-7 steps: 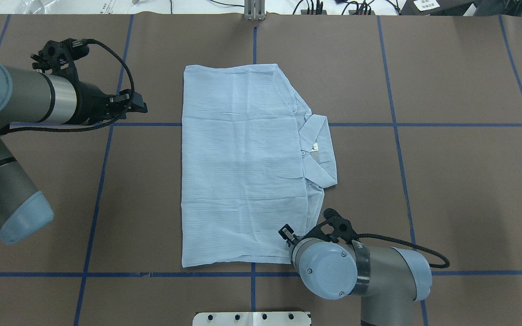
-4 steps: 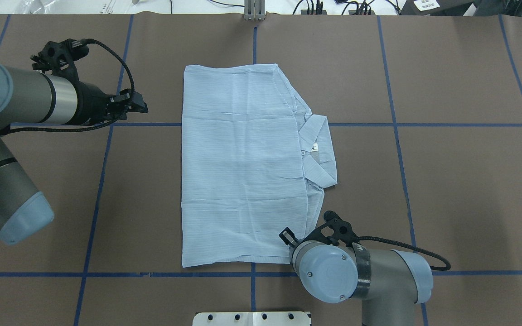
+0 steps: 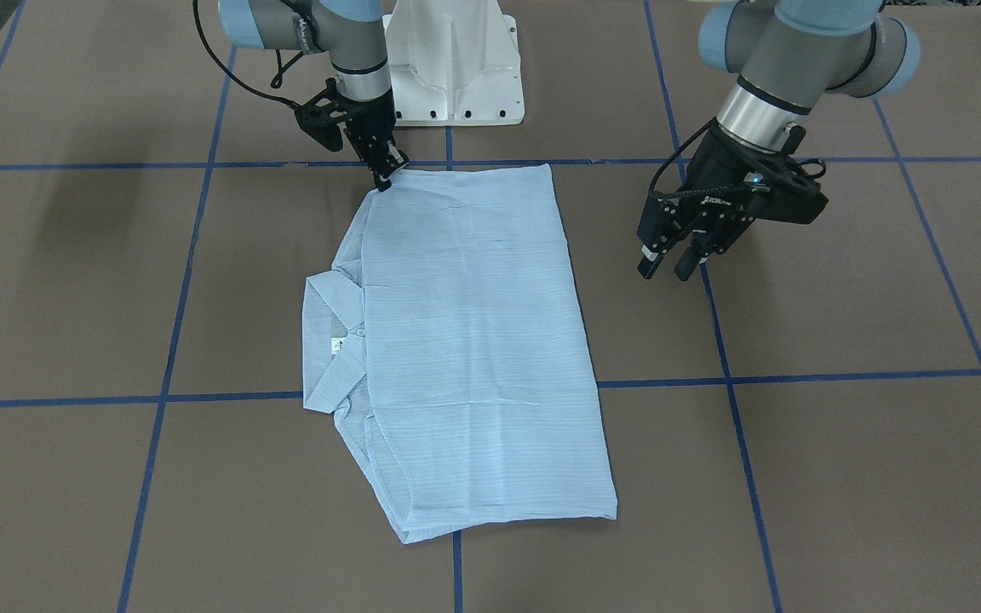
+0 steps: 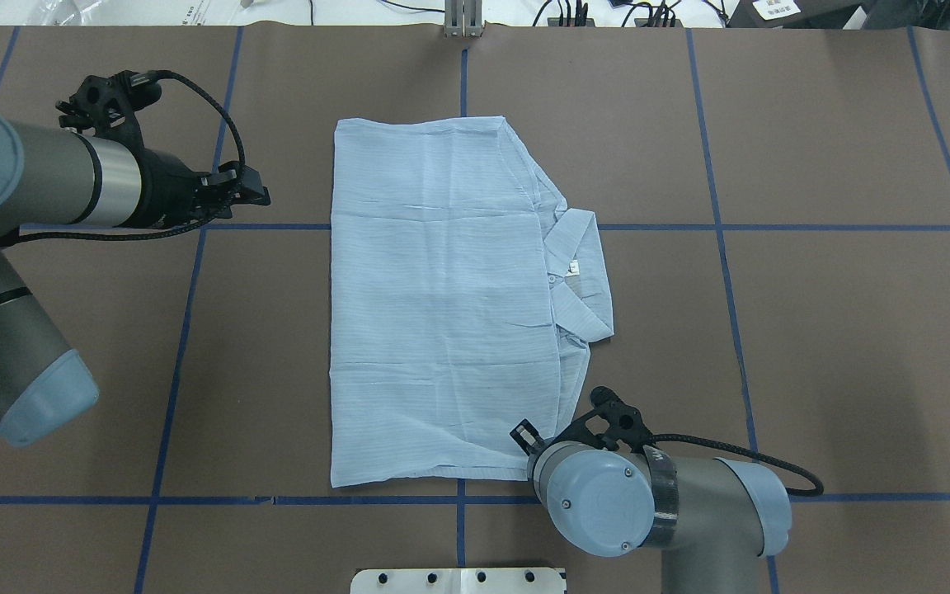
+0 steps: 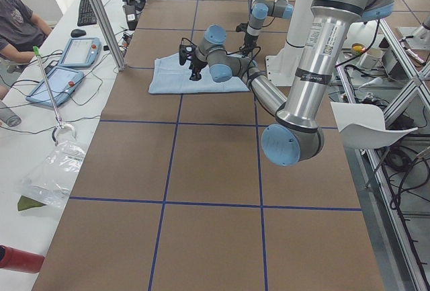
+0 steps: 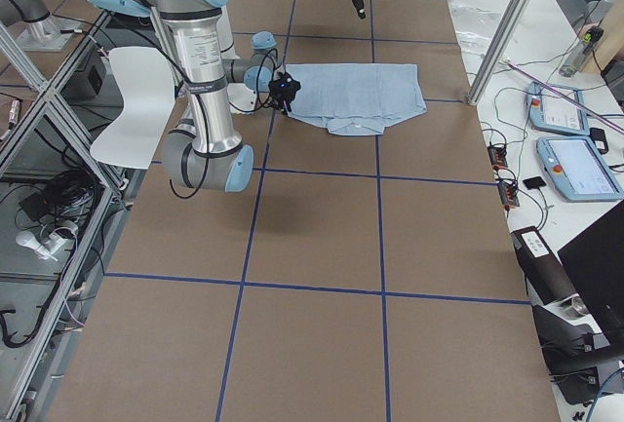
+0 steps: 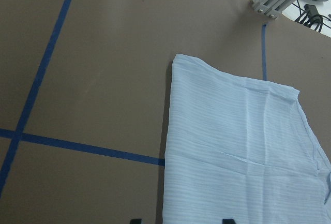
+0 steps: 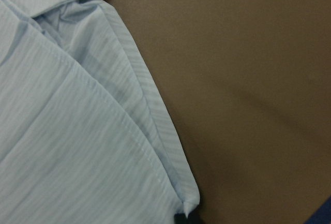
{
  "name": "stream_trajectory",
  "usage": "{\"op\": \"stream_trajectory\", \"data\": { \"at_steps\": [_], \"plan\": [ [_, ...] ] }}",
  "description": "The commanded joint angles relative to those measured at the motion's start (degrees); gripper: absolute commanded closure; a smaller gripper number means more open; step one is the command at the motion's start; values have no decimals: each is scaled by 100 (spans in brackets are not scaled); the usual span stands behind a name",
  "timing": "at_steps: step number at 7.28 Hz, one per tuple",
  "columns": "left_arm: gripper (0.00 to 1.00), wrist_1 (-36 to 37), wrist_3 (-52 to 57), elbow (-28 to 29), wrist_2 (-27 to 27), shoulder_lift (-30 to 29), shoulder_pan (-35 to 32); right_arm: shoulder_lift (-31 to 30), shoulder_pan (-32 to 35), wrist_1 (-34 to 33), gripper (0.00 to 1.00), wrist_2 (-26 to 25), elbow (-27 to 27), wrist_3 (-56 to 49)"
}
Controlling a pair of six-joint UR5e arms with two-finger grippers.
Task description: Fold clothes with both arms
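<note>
The pale-blue striped shirt [image 4: 442, 313] lies folded into a flat rectangle mid-table, its collar [image 4: 582, 272] sticking out on the right side. The shirt [image 3: 473, 340] is also in the front-facing view. My right gripper [image 3: 385, 177] points down at the shirt's near right corner. In the right wrist view its dark tips [image 8: 189, 216] meet right at that corner of the shirt [image 8: 77, 131], shut on it. My left gripper [image 3: 669, 266] hovers above the bare table left of the shirt, open and empty. The left wrist view shows the shirt's [image 7: 238, 151] far left corner.
The white pedestal base [image 3: 456, 68] stands at the near table edge. An aluminium post [image 4: 463, 21] and cables sit at the far edge. Blue tape lines [image 4: 178, 346] grid the brown tabletop. A person [image 5: 20, 22] sits at a side desk with tablets [image 5: 80, 52].
The right arm has drifted slightly toward the robot's base at the shirt's near right corner. The left arm has barely moved and the shirt lies as before.
</note>
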Motion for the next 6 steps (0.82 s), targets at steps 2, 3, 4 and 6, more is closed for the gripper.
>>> {"op": "stream_trajectory", "data": {
  "at_steps": [2,3,4,6],
  "plan": [
    [40,-9,-979,4,-29,-67,187,-76,1,-300,100,10,303,1],
    [40,-26,-1742,-14,57,-120,519,-93,1,-425,100,10,418,-8],
    [40,-18,-2533,-127,241,-112,818,-102,-8,-426,100,19,419,-8],
    [41,270,-3477,-260,1048,-59,1713,-102,-17,-426,100,19,428,-8]
  ]
}}
